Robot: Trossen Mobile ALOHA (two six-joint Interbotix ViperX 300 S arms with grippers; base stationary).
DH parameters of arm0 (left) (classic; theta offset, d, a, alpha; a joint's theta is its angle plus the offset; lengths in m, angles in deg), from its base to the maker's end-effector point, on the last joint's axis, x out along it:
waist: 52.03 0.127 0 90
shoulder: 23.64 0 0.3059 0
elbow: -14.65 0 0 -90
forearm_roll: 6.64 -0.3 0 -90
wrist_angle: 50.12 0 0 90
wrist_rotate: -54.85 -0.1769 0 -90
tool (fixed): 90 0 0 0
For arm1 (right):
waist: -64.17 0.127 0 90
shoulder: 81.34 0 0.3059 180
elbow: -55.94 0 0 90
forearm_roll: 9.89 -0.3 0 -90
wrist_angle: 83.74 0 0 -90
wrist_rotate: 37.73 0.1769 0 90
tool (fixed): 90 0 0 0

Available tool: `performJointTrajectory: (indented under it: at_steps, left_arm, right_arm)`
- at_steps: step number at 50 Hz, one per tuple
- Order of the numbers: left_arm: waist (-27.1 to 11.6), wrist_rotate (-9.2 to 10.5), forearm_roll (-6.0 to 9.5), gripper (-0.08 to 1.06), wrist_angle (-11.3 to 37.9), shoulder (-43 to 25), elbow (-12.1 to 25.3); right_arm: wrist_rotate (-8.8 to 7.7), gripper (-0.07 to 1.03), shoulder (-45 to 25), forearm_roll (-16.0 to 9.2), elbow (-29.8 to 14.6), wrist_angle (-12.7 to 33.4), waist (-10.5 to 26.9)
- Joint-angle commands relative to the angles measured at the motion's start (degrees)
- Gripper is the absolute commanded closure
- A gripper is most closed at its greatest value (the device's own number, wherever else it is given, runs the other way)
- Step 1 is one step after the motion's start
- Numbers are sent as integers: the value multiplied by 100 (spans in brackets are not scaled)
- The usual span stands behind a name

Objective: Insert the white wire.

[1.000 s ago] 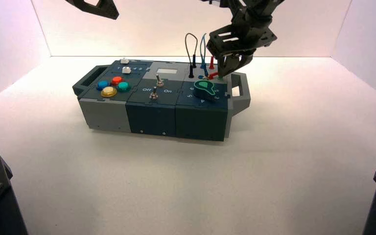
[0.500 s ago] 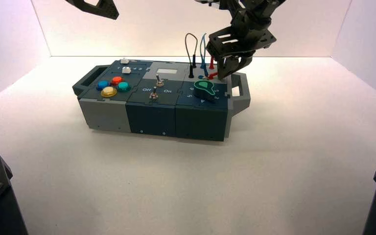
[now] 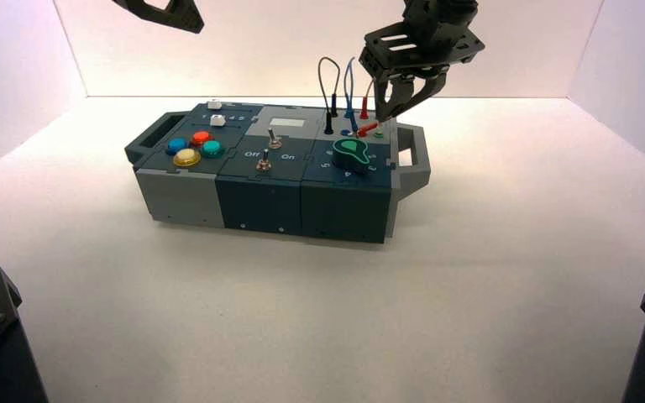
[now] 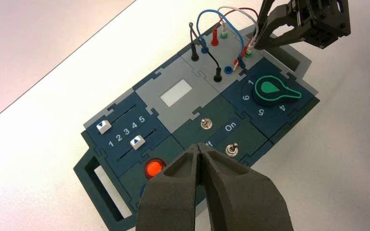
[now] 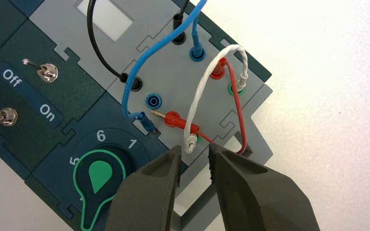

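4 btns [image 3: 201,137], 4 wires [image 5: 173,34], 2 sliders [image 3: 217,120], 2 sw. [image 3: 275,143]

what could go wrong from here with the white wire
The right gripper stands open right by the white wire, so pulling away carelessly might snag its loop. The red plug lies loose right beside the white wire's near end and could get in the way if that end needs pressing down. The red wire passes close to the white wire's far end and might catch too.
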Motion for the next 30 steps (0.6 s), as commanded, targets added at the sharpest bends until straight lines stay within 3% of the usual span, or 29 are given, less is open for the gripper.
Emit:
performJointTrajectory:
  at_steps: [1, 8, 10, 14, 30]
  left_arm:
    - [-18, -26, 9, 101, -35, 44, 79]
    - [-18, -26, 9, 101, -35, 44, 79]
    - [-18, -35, 18, 101, -44, 44, 79]
    - [-18, -26, 9, 101, -35, 44, 79]
    - [-18, -35, 9, 101, -35, 44, 79]
  right_arm:
    - [0, 63, 105, -9, -167, -35, -9]
    - [0, 64, 70, -9, -167, -105, -9]
    - [0, 73, 26, -9, -167, -202, -9]
    - [0, 81, 9, -9, -176, -246, -9]
    - [-9, 96, -18, -9, -176, -281, -9]
